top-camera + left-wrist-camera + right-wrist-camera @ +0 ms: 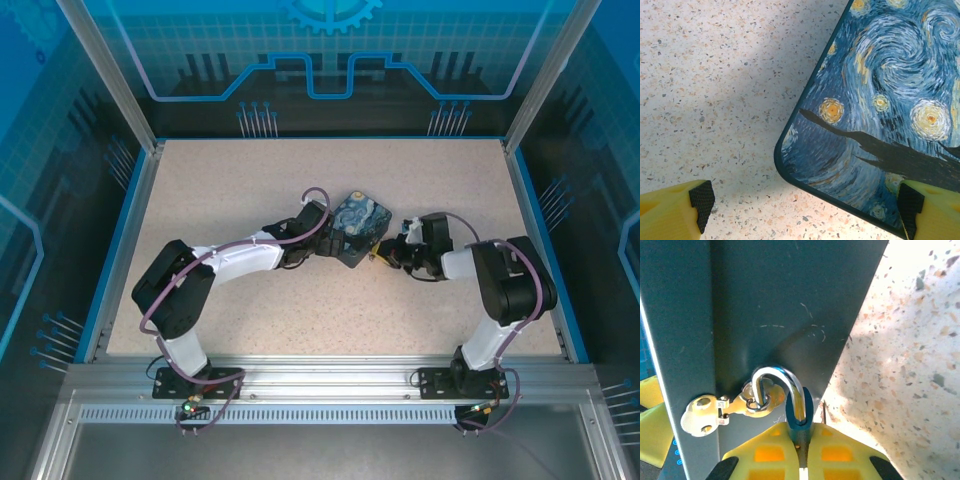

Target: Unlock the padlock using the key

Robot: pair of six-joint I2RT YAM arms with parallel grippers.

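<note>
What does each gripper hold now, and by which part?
Right gripper pinches the padlock by its teal body; left gripper is open, holding nothing.

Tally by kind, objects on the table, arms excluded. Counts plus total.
tin box: 1
padlock: 1
latch: 1
Total: 3

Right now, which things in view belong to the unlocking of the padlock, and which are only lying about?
Job:
small teal-blue padlock with silvery shackle, pinched in the shut right gripper
brassy hasp it hangs through
Starry-Night painted tin box, open left gripper at its corner

Not the job:
speckled beige tabletop
blue frame around it
</note>
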